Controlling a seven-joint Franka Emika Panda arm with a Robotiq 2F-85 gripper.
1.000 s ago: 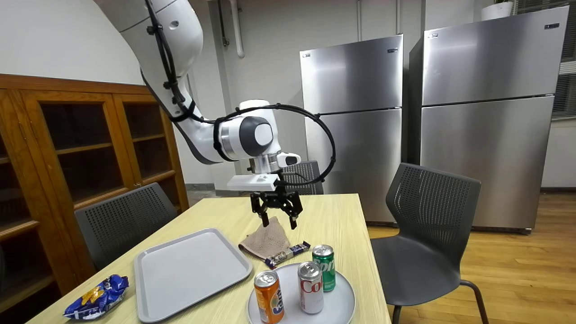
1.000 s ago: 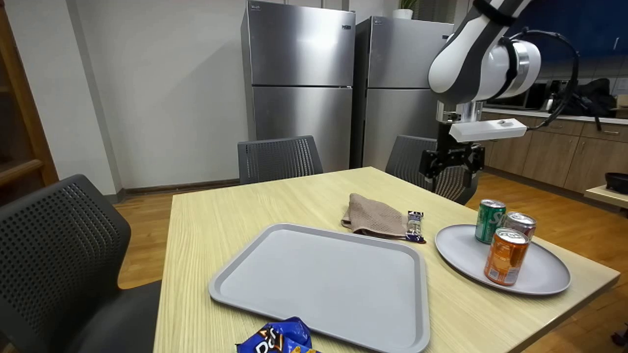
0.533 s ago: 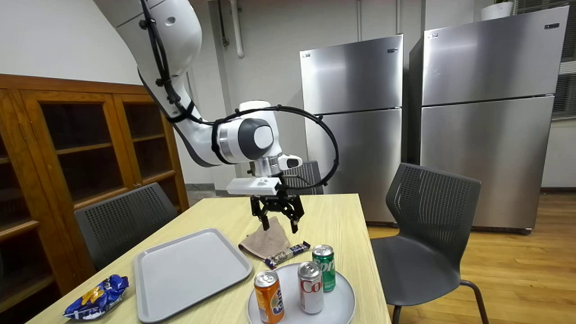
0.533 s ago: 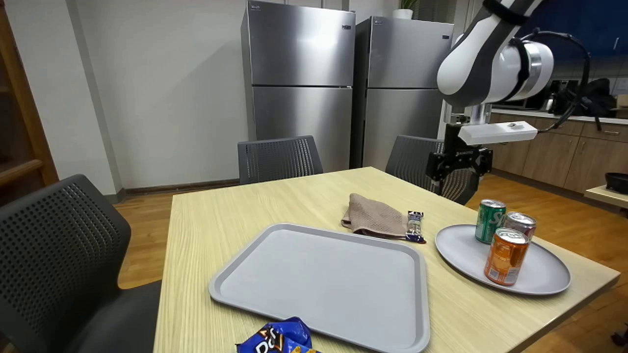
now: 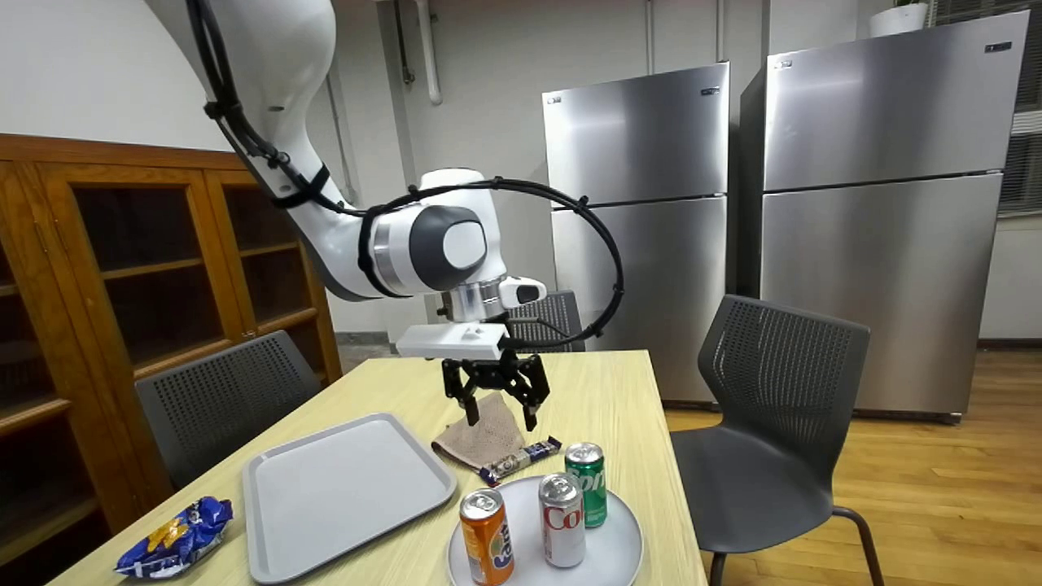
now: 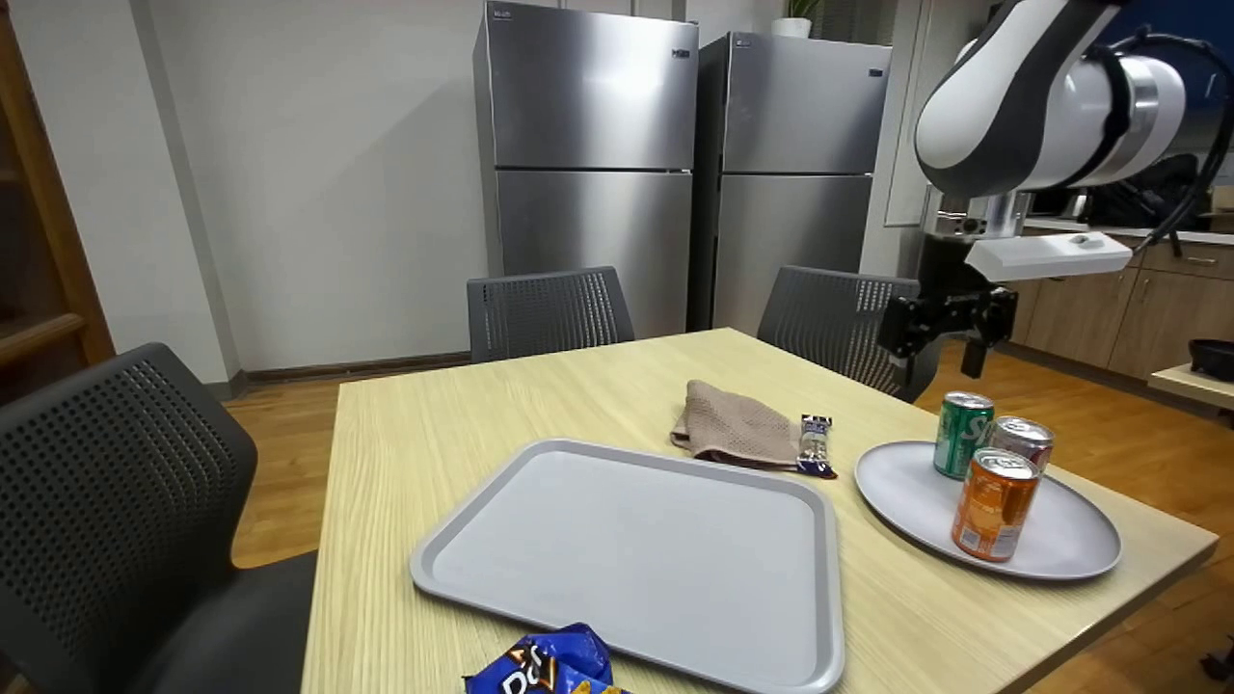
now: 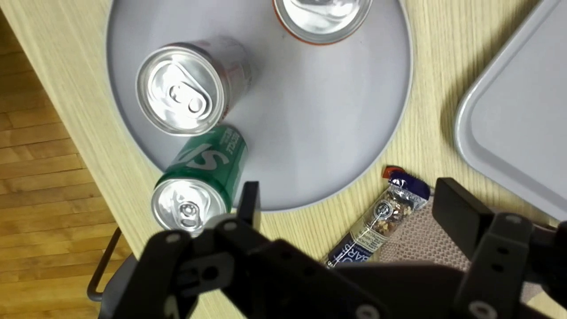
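While a snack bar (image 7: pixel 377 221) lies flat on the table (image 6: pixel 540 395), between a brown cloth (image 6: pixel 742 424) and a round grey plate (image 7: pixel 310 133), the gripper (image 5: pixel 501 418) hangs in the air above, its fingers (image 7: pixel 460 212) spread wide and nothing held. In the wrist view the bar shows in the gap between those fingers. The bar may be touching the cloth, though from these angles that is hard to judge. On the plate, a green can (image 7: pixel 208 164) stands upright near the edge, partly hidden by one fingertip in the wrist view. A silver can (image 5: pixel 562 525) stands near it, and an orange can (image 5: pixel 487 541) a little apart from both, all three upright. Near the plate, on the same table, lies a grey tray (image 5: pixel 350 488), and a blue chip bag (image 5: pixel 175 539) lies by the tray, well apart from the cans. Dark chairs (image 5: pixel 773 472) stand around the table, and in both exterior views two steel fridges (image 5: pixel 639 268) stand beyond it, with a wooden cabinet (image 5: pixel 221 244) off to one side.
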